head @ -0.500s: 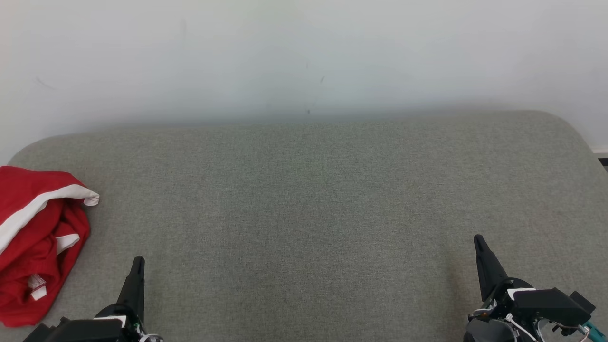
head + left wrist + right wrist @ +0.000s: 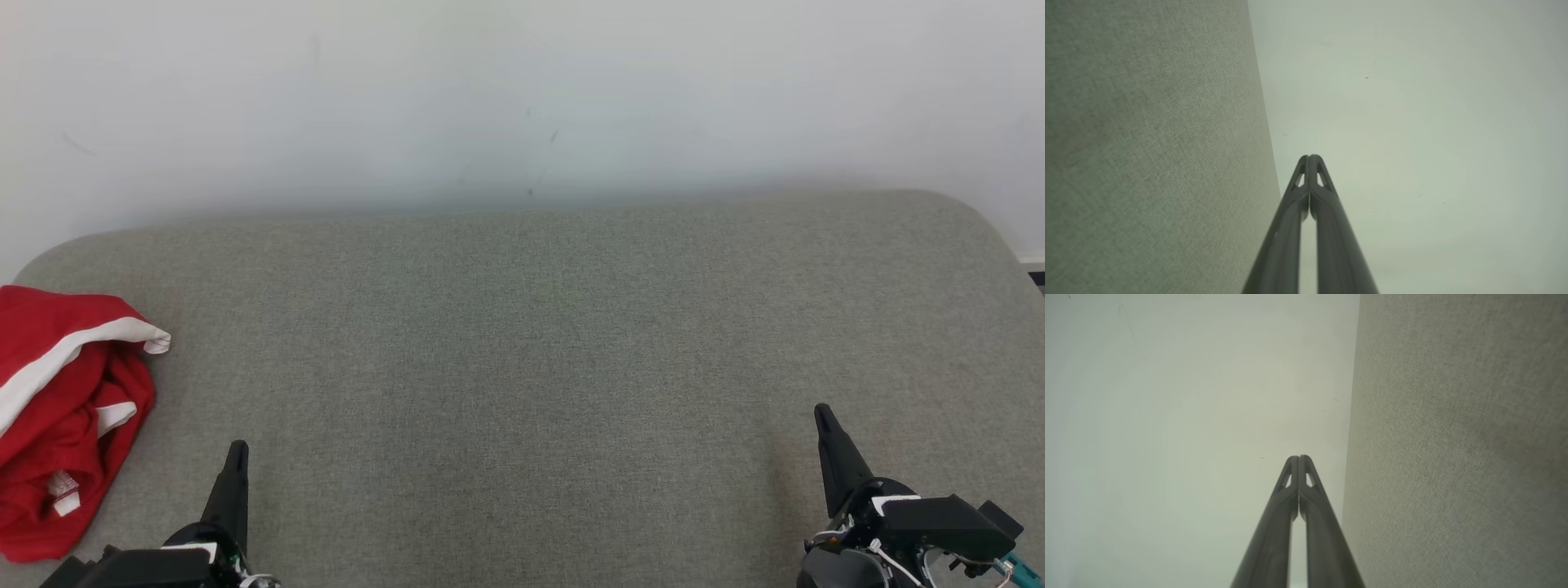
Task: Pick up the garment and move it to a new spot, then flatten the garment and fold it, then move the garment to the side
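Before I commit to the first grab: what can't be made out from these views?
- Red garment: head view's left edge cuts it off; its full size and type are unclear, and bunched folds hide its layout.
- White tag on it: head view, too small to read.
- Grey cushion: head view's bottom edge cuts off its near side; left gripper and right gripper cover patches.

A: The dark, long-fingered left gripper point(image 2: 237, 451)?
B: Fingers pressed tip to tip, pointing forward, low on the left.
A: And the dark right gripper point(image 2: 823, 413)?
B: Same: tips together, low right.
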### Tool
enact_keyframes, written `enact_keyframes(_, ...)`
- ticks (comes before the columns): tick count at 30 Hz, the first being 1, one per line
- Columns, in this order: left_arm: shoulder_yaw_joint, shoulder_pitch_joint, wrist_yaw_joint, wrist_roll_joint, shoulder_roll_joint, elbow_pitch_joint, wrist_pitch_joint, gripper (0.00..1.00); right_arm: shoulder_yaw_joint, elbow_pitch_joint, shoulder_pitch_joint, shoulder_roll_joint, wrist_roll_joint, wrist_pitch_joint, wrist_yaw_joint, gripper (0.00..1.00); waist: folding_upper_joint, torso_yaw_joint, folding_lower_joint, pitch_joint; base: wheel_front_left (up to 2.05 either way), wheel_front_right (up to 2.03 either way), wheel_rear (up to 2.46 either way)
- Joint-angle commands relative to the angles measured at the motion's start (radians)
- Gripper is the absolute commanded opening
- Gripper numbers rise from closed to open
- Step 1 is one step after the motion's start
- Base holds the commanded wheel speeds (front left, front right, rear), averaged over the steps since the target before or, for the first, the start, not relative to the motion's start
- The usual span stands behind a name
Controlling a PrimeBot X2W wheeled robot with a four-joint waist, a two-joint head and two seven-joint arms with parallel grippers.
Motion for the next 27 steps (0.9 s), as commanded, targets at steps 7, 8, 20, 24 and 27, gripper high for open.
enact_keyframes(7,0.003,0.014,-0.003,-0.006,0.003,-0.004,0.000,0.00,0.001,-0.002,0.012,-0.001,0.001,0.003,0.001,0.00,0.0000,0.000,0.0000,0.000,0.00,0.00,0.00)
enact_keyframes(8,0.003,0.014,-0.003,-0.006,0.003,-0.004,0.000,0.00,0.001,-0.002,0.012,-0.001,0.001,0.003,0.001,0.00,0.0000,0.000,0.0000,0.000,0.00,0.00,0.00)
enact_keyframes(20,0.003,0.014,-0.003,-0.006,0.003,-0.004,0.000,0.00,0.001,-0.002,0.012,-0.001,0.001,0.003,0.001,0.00,0.0000,0.000,0.0000,0.000,0.00,0.00,0.00)
enact_keyframes(24,-0.003,0.006,0.001,0.000,-0.003,0.017,0.000,1.00,0.001,0.018,0.007,0.002,0.000,0.000,0.000,1.00,0.0000,0.000,0.0000,0.000,0.00,0.00,0.00)
enact_keyframes(27,-0.006,0.007,0.001,0.006,-0.003,0.017,-0.010,1.00,0.007,0.013,0.008,0.001,-0.007,-0.005,0.000,1.00,0.0000,0.000,0.0000,0.000,0.00,0.00,0.00)
